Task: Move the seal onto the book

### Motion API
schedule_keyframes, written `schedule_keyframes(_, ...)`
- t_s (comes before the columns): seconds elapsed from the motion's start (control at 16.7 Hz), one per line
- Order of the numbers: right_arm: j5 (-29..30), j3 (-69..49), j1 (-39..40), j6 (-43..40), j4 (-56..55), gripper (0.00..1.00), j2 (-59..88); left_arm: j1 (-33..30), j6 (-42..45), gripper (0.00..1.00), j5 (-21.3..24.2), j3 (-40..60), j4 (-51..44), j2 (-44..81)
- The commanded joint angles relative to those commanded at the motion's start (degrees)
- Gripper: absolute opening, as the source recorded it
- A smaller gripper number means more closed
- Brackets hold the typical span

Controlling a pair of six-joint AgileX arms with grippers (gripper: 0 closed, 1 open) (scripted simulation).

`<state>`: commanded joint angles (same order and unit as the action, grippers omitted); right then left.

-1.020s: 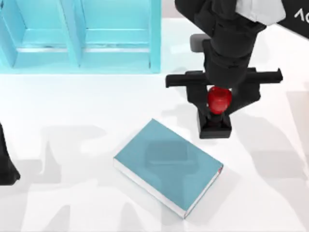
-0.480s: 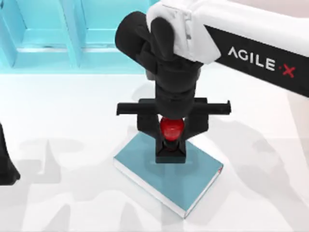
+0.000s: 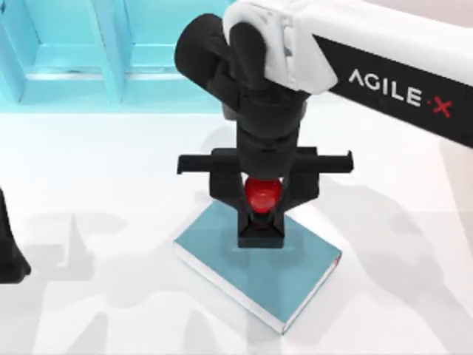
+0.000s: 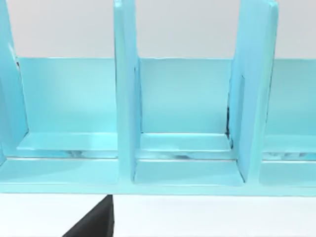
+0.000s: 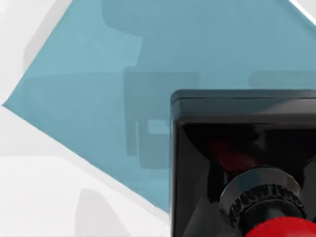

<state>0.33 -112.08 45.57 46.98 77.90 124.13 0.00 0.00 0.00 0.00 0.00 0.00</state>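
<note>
The seal, a black blocky base under a glossy red ball knob, hangs over the middle of the teal book. My right gripper is shut on the red knob, its fingers on either side. In the right wrist view the seal's base fills the lower right, above the book's cover. A shadow on the cover lies beside the base. Whether the base touches the cover I cannot tell. The book lies flat and diagonal near the table's front, with white page edges and a red mark at its right corner.
A large teal shelf unit stands along the back left, and its compartments face the left wrist camera. My left arm is parked at the table's left edge. The white table lies open around the book.
My right gripper carried the seal leftward and toward the front, from beside the book's far right to above its cover. Over the last half second it has barely moved.
</note>
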Motion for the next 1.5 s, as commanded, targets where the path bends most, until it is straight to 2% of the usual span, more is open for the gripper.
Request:
schedule_keyframes(0.18, 0.0, 0.0, 0.0, 0.0, 0.0, 0.0, 0.0, 0.0, 0.0, 1.0, 0.0, 0.0, 0.0, 0.0)
schedule_keyframes(0.96, 0.0, 0.0, 0.0, 0.0, 0.0, 0.98, 0.0, 0.0, 0.0, 1.0, 0.0, 0.0, 0.0, 0.0)
schedule_keyframes(1.5, 0.0, 0.0, -0.1, 0.0, 0.0, 1.0, 0.0, 0.0, 0.0, 1.0, 0.0, 0.0, 0.0, 0.0)
